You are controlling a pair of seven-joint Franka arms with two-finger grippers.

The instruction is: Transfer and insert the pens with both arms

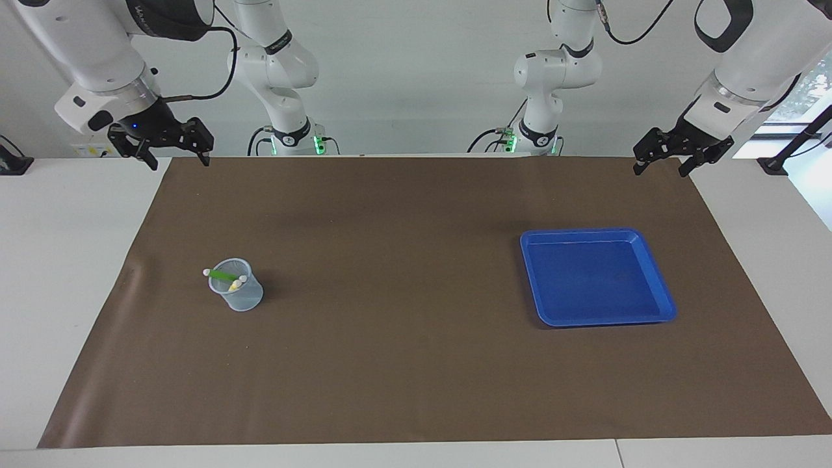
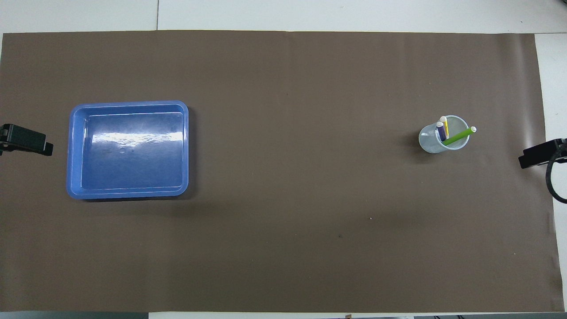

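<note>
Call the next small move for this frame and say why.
Probably none beyond holding at rest: all three pens, green, purple and yellow, stand in the clear cup, and the blue tray holds nothing. The right end effector and left end effector hang open and empty over the mat's two short ends.

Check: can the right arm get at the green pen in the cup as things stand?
Probably yes. The right gripper, open and empty, is up at its end of the table. The green pen leans out over the cup rim toward that end, with nothing between.
</note>
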